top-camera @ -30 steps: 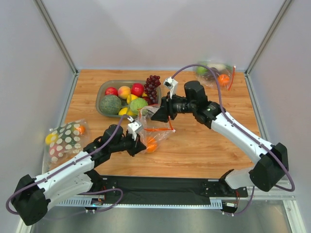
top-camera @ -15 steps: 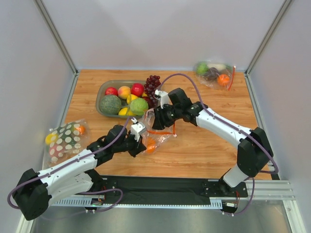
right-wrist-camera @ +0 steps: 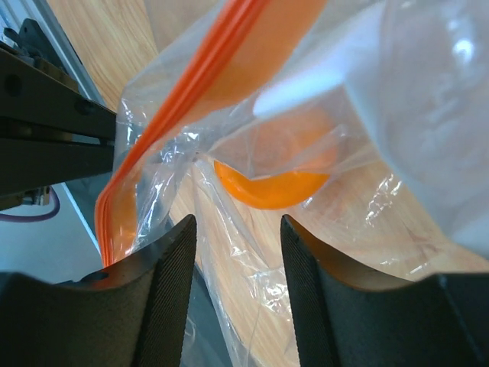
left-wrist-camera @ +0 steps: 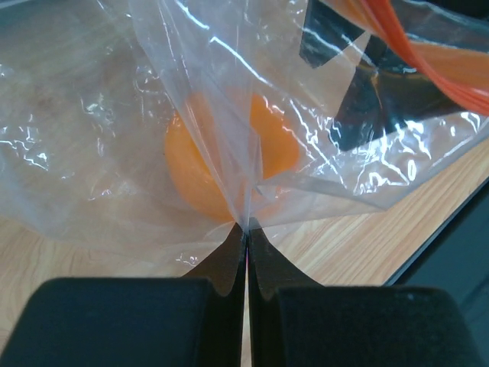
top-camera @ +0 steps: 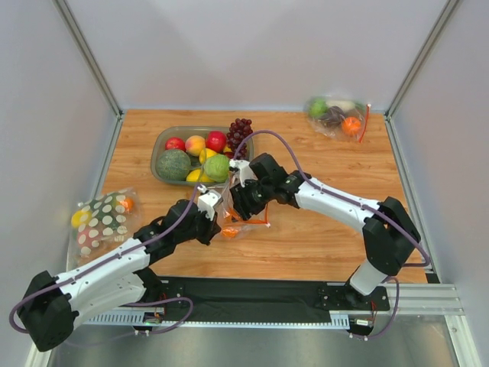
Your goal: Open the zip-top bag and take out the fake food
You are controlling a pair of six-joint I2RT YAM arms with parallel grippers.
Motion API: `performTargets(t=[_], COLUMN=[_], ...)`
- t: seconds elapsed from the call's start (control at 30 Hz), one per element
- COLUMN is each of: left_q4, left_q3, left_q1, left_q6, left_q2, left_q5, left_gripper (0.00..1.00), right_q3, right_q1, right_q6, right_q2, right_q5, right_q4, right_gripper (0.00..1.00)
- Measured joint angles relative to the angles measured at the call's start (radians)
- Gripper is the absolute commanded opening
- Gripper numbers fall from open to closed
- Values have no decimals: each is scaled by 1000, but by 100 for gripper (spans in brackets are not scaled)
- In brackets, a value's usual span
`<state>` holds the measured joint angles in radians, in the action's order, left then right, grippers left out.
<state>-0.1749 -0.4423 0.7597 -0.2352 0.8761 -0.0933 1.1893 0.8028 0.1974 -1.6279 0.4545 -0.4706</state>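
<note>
Zip-top bag [left-wrist-camera: 84,145], at centre of the top view, is holding a small orange [left-wrist-camera: 229,164]. Bowl [top-camera: 162,139], upper left of it, is holding mixed fruit [top-camera: 216,141]. Left gripper [left-wrist-camera: 246,229] is pinching bag film just below the orange. Right gripper [right-wrist-camera: 237,225] jaws are standing apart, zip strip [right-wrist-camera: 172,122] passing above them.

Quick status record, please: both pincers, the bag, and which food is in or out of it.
left pincer: shut, pinching the zip-top bag film
right pincer: open, at the bag's mouth by the zip strip
inside bag: small orange
outside bag: green fruit at the bowl; grape bunch in the bowl
</note>
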Motion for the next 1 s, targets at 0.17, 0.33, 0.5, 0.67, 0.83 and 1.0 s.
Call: performTargets(t=[0.17, 0.33, 0.5, 0.67, 0.83, 1.0], left_q4=[-3, -4, 1, 9, 14, 31], left_q3=[14, 15, 15, 15, 15, 15], left_q1=[0, 0, 0, 0, 0, 0], left_q6=[-20, -30, -35, -37, -36, -36], left_q2=[15, 47, 86, 116, 139, 179], left_q5=[37, 59, 76, 76, 72, 68], left_gripper=[0, 0, 0, 0, 0, 0], right_q3=[0, -7, -9, -9, -9, -9], right_q1=[20, 25, 31, 37, 51, 57], right_q6=[16, 23, 29, 42, 49, 64], right_q2=[-37, -76, -108, -154, -191, -218], right_q5=[-2, -31, -67, -91, -118, -125], right_q4=[64, 94, 117, 142, 163, 198], right_gripper=[57, 62, 64, 66, 67, 68])
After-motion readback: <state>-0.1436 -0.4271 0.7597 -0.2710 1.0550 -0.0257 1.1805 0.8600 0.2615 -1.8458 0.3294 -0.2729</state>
